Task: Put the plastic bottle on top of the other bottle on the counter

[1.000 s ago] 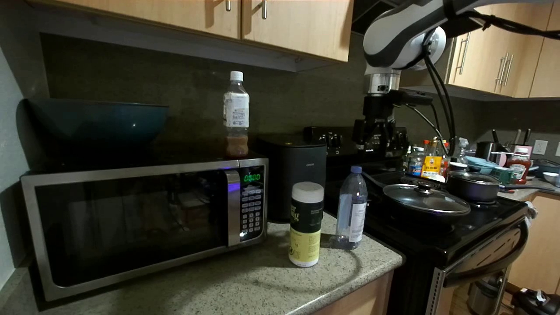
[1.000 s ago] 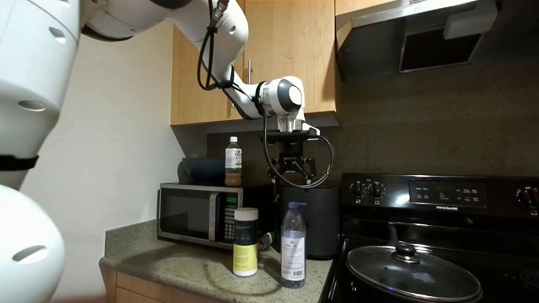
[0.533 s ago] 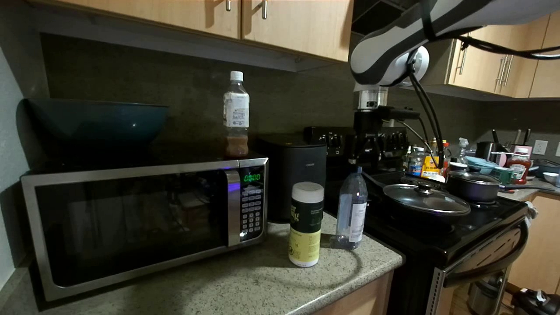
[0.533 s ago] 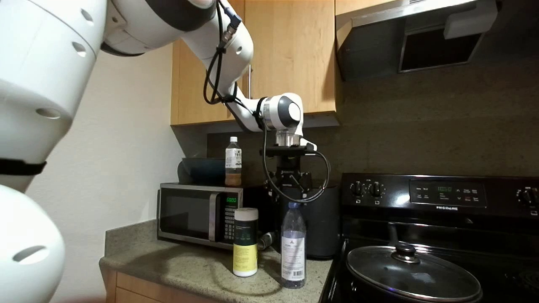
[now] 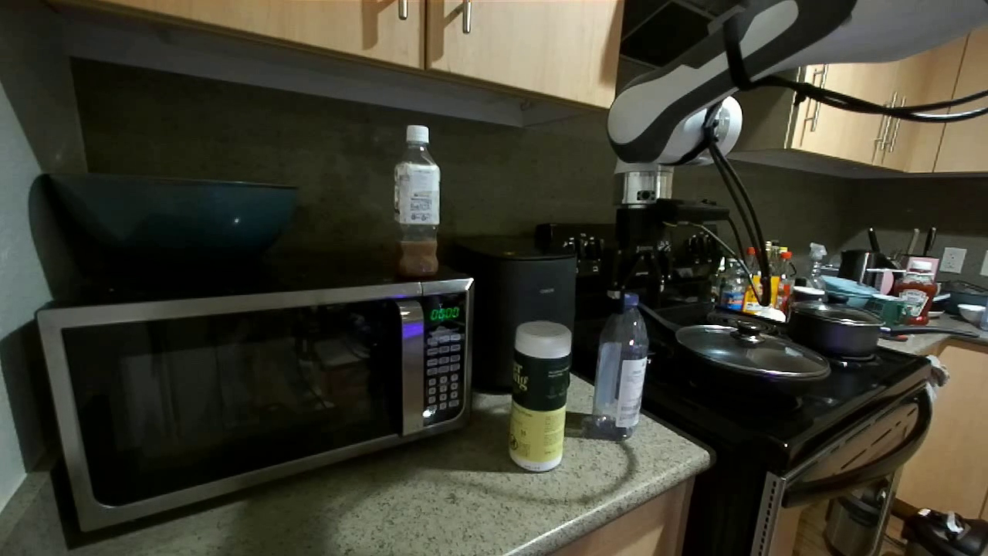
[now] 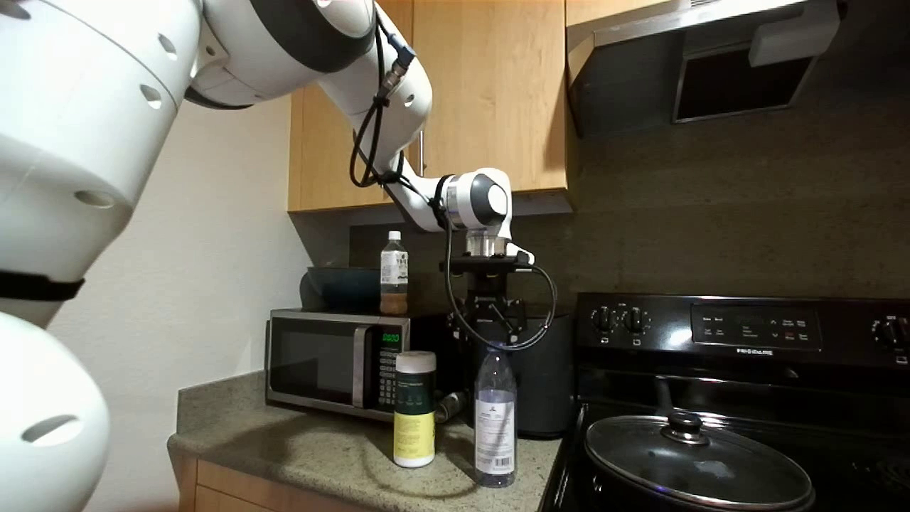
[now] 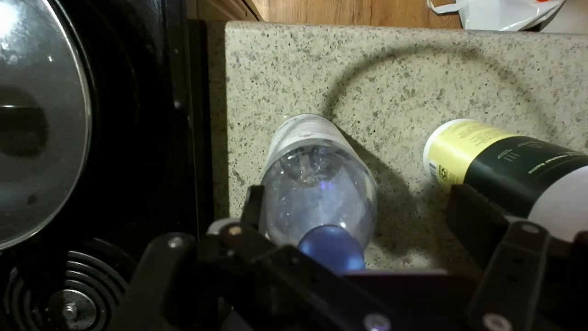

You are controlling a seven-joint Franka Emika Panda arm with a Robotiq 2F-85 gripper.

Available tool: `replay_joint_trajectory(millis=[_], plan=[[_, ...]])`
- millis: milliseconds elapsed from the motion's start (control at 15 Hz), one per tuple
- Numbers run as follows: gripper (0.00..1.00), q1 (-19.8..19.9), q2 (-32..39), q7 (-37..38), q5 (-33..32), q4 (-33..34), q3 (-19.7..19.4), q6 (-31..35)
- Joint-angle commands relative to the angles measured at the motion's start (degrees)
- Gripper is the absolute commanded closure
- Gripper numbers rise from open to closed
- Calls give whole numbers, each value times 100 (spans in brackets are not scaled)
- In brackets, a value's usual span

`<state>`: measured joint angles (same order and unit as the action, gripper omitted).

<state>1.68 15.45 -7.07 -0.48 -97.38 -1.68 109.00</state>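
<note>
The plastic bottle, clear with a blue cap and white label, stands upright on the counter [image 5: 409,494] in both exterior views [image 5: 620,371] [image 6: 495,427] and the wrist view [image 7: 317,184]. The other bottle, with a wide white lid and a dark green and yellow body, stands upright beside it in both exterior views [image 5: 540,401] [image 6: 414,412] and the wrist view [image 7: 496,161]. My gripper [image 7: 360,209] is open and empty, pointing down over the plastic bottle. Its fingertips are near cap height in an exterior view [image 5: 639,286]. The cap lies between the fingers, nearer one finger.
A microwave [image 5: 239,394] holds a bottle with amber-brown liquid [image 5: 417,201] and a blue bowl [image 5: 170,216]. A black appliance [image 6: 544,384] stands behind the plastic bottle. The black stove [image 5: 741,432] with a lidded pan [image 5: 749,351] adjoins the counter. Cabinets [image 6: 490,92] hang above.
My gripper has come down and shifted slightly toward the plastic bottle, from above its cap to about cap level. Both bottles stand where they stood.
</note>
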Motion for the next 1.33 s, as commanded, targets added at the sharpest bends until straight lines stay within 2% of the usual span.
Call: replay_joint_trajectory(millis=[0,267,333,467,667,1067,1133,1200,1267], plan=[[0,48,102,-8,74,69,36,84],[0,68,185,-38,76,99,33,104],[25,77,208,-57,85,112,36,112],[33,88,234,-121,74,122,44,164],[55,93,241,-189,70,110,56,255],[92,112,225,-234,130,125,79,269],[79,113,213,-251,120,118,79,253],[54,111,187,-234,99,104,72,214],[77,51,217,-12,0,129,49,175]])
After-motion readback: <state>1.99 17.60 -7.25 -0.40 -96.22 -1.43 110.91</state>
